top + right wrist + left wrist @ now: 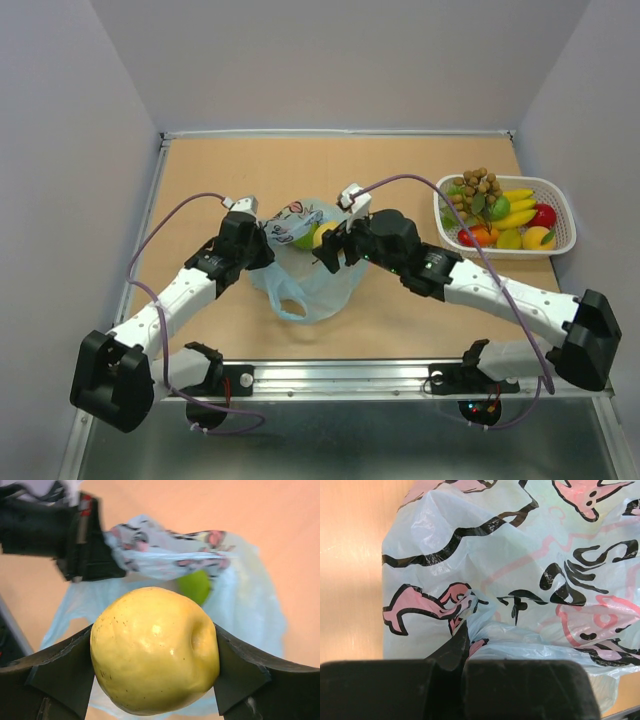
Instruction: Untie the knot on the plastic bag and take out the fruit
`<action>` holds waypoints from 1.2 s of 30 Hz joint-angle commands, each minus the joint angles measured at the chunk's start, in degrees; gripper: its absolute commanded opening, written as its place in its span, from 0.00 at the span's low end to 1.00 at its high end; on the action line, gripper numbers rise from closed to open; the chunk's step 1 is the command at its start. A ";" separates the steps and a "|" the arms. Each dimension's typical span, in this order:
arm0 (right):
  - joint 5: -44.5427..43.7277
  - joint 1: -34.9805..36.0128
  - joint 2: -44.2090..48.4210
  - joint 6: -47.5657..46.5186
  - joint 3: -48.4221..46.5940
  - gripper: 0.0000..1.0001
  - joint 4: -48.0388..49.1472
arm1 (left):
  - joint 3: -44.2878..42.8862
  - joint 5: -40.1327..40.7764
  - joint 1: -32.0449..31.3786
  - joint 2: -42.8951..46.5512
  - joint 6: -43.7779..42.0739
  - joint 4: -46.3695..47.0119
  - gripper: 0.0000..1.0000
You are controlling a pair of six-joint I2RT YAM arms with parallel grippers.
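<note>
- The right fingers [240, 667] are squeezing the yellow fruit [155, 650] by its sides, just over the plastic bag [250, 605]; it looks hard, light and slippery.
- The left fingers [385, 690] are pinching that thin, floppy bag.
- A green fruit [195, 586] is waiting inside.

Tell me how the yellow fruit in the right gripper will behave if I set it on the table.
The yellow fruit looks round, so it will probably roll when released. Its skin is glossy, so it may slip in the right gripper, whose fingers touch only its sides. It shows no dent under them, so it is likely hard.
</note>
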State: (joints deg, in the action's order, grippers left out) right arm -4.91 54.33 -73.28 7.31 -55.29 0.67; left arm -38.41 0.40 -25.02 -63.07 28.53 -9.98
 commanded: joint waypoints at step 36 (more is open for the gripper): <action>-10.74 -73.75 -5.83 16.33 -1.84 1.00 -8.84 | 6.77 -5.50 1.11 12.62 -0.94 4.97 0.00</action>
State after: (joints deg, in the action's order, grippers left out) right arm -19.42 -19.16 -81.69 24.36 -55.33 -8.36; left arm -32.36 -4.05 -24.25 -51.62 27.64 -6.83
